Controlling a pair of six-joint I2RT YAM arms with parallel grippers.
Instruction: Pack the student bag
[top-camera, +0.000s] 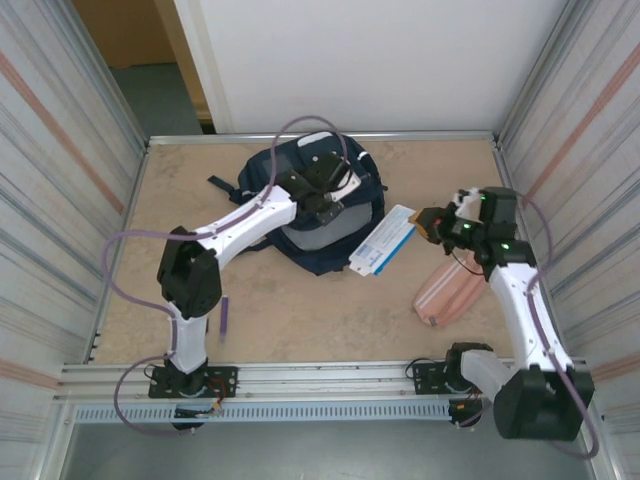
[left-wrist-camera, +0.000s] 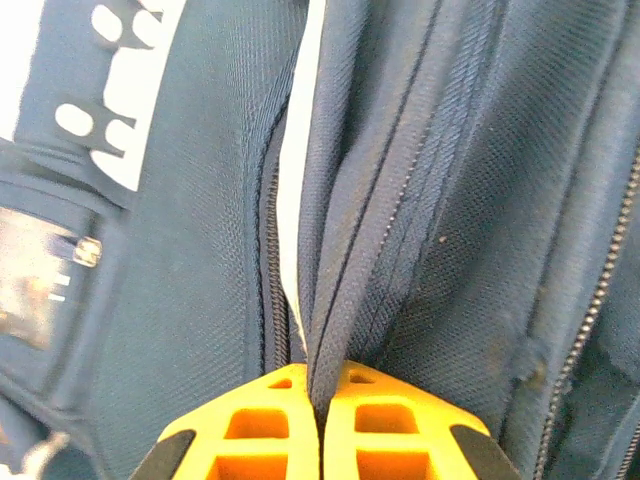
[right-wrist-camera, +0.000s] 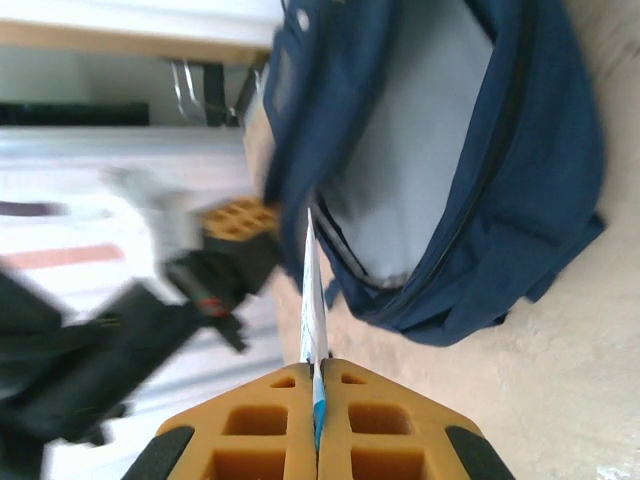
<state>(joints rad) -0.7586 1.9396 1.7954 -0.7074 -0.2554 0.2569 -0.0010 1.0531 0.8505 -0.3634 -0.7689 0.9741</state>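
Mottled beige table (top-camera: 300, 330), walled by ribbed panels (top-camera: 60, 200). Nearest, a thin purple pen (top-camera: 224, 318) and a soft pink pouch (top-camera: 450, 290) lie with bare room around them. The right claw (top-camera: 427, 223) is clenched on a flat white-and-blue booklet (top-camera: 383, 240). Farther back, mid-table, sits the navy woven student bag (top-camera: 285, 165), its grey-lined mouth gaping. The left claw (top-camera: 322, 205) pinches its zip-edged fold.
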